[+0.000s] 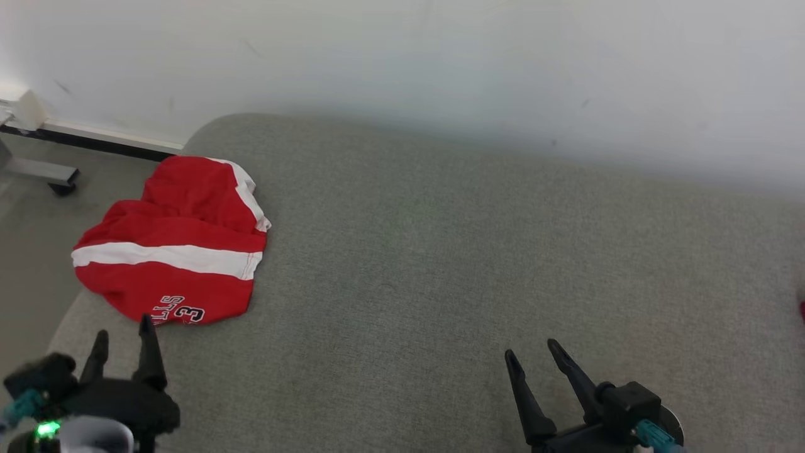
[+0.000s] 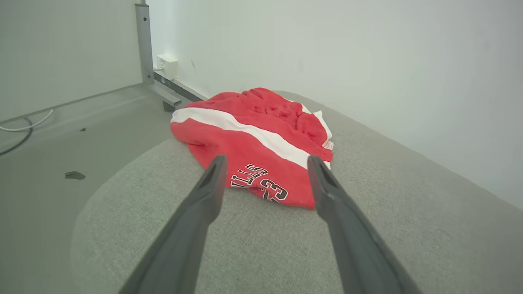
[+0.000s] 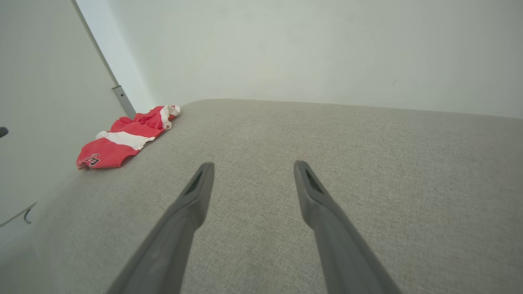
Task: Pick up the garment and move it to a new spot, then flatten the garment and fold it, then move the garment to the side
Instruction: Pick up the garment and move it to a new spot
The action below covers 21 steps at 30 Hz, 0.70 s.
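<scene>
Head view: garment [image 1: 170, 251] lies lengthwise toward wall [image 1: 440, 63], lettering [image 1: 182, 309] nearest robot; left claw [image 1: 123, 326], right claw [image 1: 530, 348] spread.

Garment [image 1: 170, 242] red, white stripe across, white side band, black-and-white lettering near hem. Cushion [image 1: 453, 264] pale grey woven fabric. Wall [image 1: 440, 63] white. Gripper fingers [image 1: 149, 352] dark — floor [image 1: 31, 226] grey.

I count one garment [image 1: 170, 251], red with white bands, on the left end of the one grey cushion [image 1: 440, 264]. Over the cushion's near edge are my two grippers, left [image 1: 123, 326] and right [image 1: 530, 348], each with two dark fingers. Beyond the cushion's left end, one small dark scrap [image 2: 74, 175] lies on the floor [image 2: 102, 134].
</scene>
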Available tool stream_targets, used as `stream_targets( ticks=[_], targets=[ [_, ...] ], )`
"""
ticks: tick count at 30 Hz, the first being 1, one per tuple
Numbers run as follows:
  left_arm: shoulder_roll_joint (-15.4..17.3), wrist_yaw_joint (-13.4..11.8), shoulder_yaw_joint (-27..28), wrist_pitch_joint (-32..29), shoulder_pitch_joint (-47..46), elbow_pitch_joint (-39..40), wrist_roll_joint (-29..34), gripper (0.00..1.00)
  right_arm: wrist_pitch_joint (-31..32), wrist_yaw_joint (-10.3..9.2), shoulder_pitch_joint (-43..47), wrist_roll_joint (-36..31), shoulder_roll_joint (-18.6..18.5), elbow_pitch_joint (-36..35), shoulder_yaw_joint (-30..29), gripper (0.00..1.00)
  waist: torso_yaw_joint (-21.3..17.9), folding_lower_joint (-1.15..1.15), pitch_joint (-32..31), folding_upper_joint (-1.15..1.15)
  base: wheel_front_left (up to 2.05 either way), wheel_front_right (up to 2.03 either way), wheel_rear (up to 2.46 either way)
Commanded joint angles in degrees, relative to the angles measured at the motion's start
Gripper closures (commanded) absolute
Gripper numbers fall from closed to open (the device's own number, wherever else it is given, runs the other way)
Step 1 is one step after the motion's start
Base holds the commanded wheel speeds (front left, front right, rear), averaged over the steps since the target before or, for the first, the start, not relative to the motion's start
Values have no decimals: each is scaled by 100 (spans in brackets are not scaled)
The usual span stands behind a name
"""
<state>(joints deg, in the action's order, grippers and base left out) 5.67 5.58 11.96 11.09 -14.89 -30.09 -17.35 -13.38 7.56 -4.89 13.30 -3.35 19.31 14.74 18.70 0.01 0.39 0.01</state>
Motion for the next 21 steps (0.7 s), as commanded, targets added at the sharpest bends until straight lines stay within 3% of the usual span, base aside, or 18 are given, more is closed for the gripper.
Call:
stream_targets(
  ticks=[1,7,12,17,21],
  targets=[
    [50,-11,74,-116,-220,-135,-122,0,37,-15,-87,-44,-66,-45,63,0,-329,-1,412,-1,0,0,0],
    [583,-51,394,-901,-1536,-802,-588,0,240,-15,-529,-79,-269,-438,397,0,-792,-1,1279,-1,0,0,0],
    [1000,-101,656,-1892,-2408,-1040,-1012,0,387,-15,-890,-132,-438,-903,535,0,-1086,-1,2112,-1,0,0,0],
    [1347,-372,900,-2931,-2990,-1221,-1381,0,471,-15,-1134,-189,-556,-1414,508,0,-1279,-1,2795,-1,0,0,0],
    [1549,-588,1043,-3428,-3239,-1258,-1582,0,527,-15,-1210,-235,-620,-1750,452,0,-1403,-1,3164,-1,0,0,0]
  ],
)
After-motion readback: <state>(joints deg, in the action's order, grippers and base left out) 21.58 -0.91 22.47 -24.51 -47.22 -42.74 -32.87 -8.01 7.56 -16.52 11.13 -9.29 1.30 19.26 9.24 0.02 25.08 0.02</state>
